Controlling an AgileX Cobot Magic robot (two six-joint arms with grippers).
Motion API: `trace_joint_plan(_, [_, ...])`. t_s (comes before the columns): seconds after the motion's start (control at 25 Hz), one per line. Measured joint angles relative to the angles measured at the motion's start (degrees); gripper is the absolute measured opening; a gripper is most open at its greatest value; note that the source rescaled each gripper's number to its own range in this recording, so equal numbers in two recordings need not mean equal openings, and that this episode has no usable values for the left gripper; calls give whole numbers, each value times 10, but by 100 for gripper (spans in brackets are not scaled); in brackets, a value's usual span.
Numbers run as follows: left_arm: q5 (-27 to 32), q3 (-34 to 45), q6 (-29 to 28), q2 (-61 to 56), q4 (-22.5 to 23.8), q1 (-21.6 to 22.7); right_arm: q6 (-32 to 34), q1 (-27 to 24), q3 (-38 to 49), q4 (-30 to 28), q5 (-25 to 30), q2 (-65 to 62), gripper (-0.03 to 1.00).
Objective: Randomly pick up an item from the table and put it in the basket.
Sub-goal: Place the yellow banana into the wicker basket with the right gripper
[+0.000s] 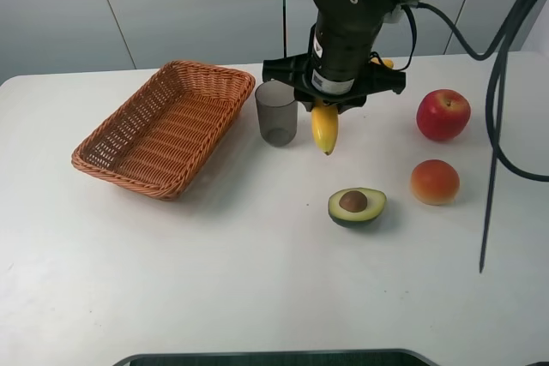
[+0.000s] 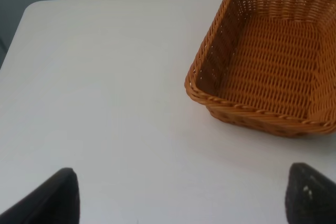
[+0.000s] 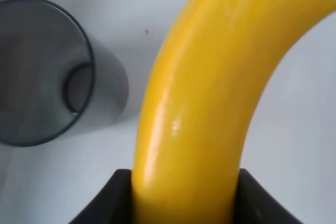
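Bystanders: a cup and three pieces of fruit

A grey translucent cup (image 1: 276,113) is stood upright with its open end up. A red apple (image 1: 443,114) is placed well to its right in the high view, and an orange-pink round fruit (image 1: 435,182) is set near the apple, toward the camera, without touching it. A halved avocado (image 1: 357,207) is laid cut face up with its brown pit shown, nearest the camera.

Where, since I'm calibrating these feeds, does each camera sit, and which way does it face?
Exterior high: up high, facing down on the table, basket, cup; shows the right gripper clamping the banana.
Left wrist: on the left arm, looking down past the open left gripper at the basket.
Right wrist: close on the banana between its fingers, cup beside.
Shared with exterior: basket; banana and cup.
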Motion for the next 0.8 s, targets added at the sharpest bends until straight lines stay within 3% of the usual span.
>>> trace_joint_plan(0.2, [0, 0, 0, 0, 0, 0, -73, 20, -66, 22, 23, -1, 2])
trace_joint_plan(0.8, [0, 0, 0, 0, 0, 0, -151, 114, -301, 60, 21, 131, 2])
